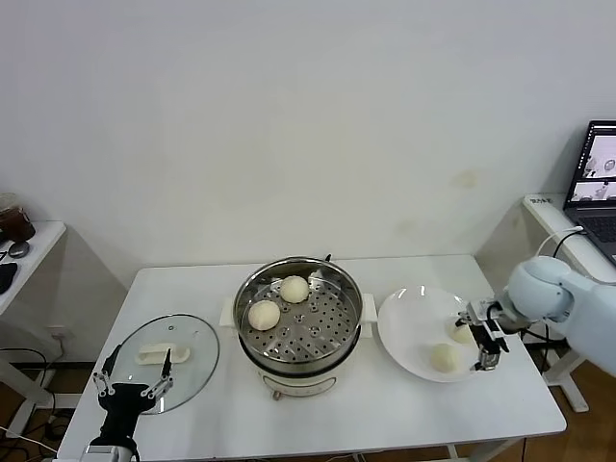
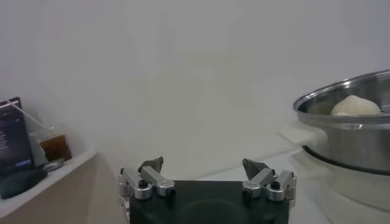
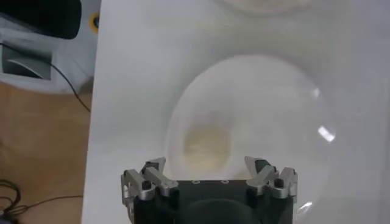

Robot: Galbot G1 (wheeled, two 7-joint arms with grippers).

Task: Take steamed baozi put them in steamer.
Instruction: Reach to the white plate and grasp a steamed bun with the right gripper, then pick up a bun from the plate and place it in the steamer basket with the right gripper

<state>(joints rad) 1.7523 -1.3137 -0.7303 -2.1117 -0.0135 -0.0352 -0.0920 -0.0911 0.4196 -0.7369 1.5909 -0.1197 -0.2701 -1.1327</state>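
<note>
Steamed baozi (image 3: 207, 143) under right gripper (image 3: 210, 173), jaws released; head view shows steamer (image 1: 299, 318)

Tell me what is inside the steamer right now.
Two baozi sit on the perforated tray inside the steamer, toward its left and back. Whatever lies beneath the tray is hidden.

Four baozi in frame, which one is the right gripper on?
The plate bun nearest the wall: the open right gripper hangs over it, jaws either side. The other plate bun sits nearer the table's front edge; two more already lie in the steamer.
</note>
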